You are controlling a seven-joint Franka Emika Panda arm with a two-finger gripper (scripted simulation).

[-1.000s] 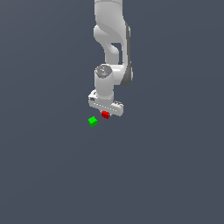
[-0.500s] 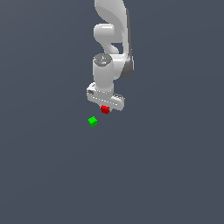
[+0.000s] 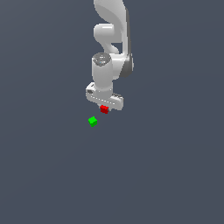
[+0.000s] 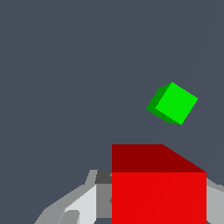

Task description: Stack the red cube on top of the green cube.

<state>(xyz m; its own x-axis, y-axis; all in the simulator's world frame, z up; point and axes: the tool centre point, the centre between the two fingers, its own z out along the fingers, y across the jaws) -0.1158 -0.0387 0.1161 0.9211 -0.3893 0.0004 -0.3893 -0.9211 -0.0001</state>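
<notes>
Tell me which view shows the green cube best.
The wrist view: the green cube appears large, with its faces clearly distinct, apart from the red cube. In the exterior view the green cube is only a tiny speck below the gripper.

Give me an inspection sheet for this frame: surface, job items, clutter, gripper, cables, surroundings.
Surface: plain dark grey-blue ground, no marks or edges visible.
Red cube: sits between the jaws of the gripper; in the wrist view it fills the space between them. Not on the green cube.
Green cube: alone on the surface, toward the exterior view's left of the red cube, apart from it, nothing on top.
Clutter: nothing seen.
Gripper: shut on the red cube, pointing down; whether the cube is off the surface cannot be told for sure.
Cables: nothing seen.
Surroundings: nothing seen beyond the white arm.
</notes>
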